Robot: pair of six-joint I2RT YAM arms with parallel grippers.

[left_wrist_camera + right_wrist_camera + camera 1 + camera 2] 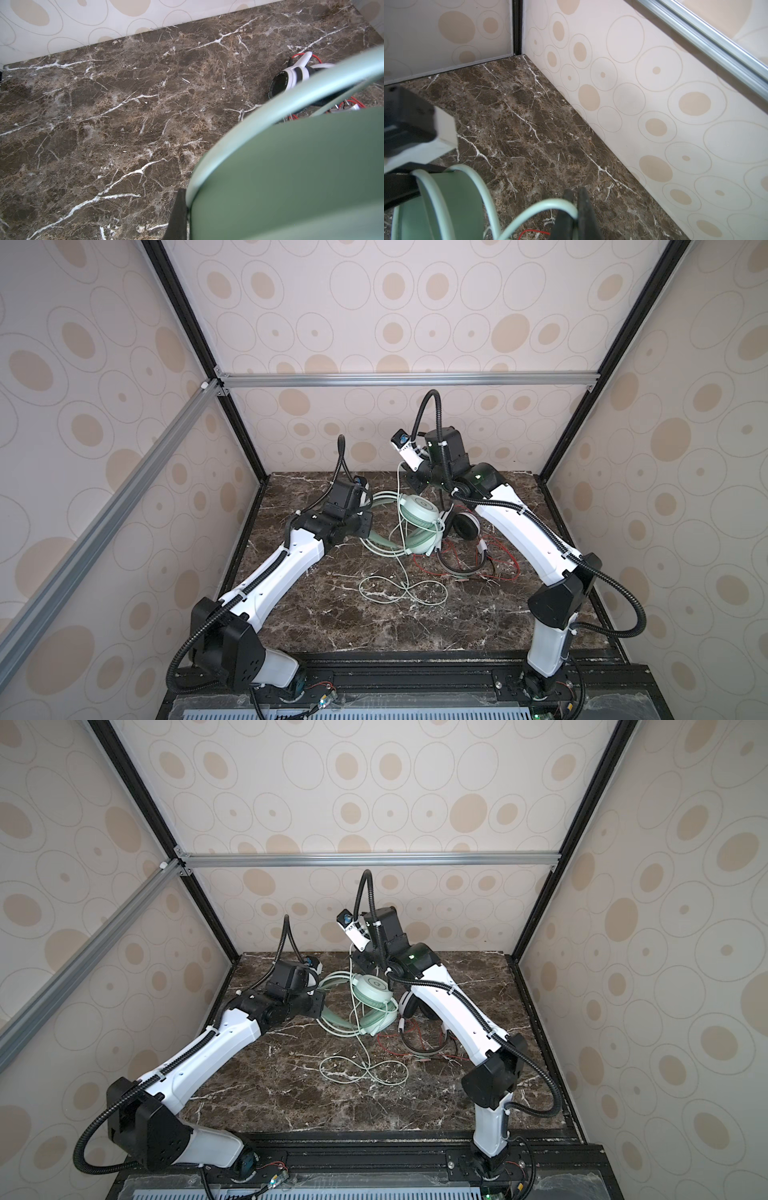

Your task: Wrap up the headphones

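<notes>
The mint-green headphones (pixel 417 512) stand tilted at the middle of the marble table, and their broad headband (pixel 291 166) fills much of the left wrist view. My left gripper (pixel 366 527) is shut on that headband; one black finger (pixel 178 216) shows, the other is hidden behind the band. My right gripper (pixel 576 199), raised near the back wall, is shut on the pale green cable (pixel 542 205), which rises from the ear cup to the gripper in a top view (pixel 413 481). More of this cable lies in loops (pixel 399 589) nearer the front. The white-and-black headphones (pixel 463 524) with their thin red cable (pixel 498 560) lie just right of the green ones.
The dark marble table (pixel 332 614) is enclosed by patterned walls on three sides. The back wall (pixel 654 104) runs close beside the right gripper. An aluminium rail (pixel 374 379) crosses high above. The right arm's forearm (pixel 519 526) passes over the red cable.
</notes>
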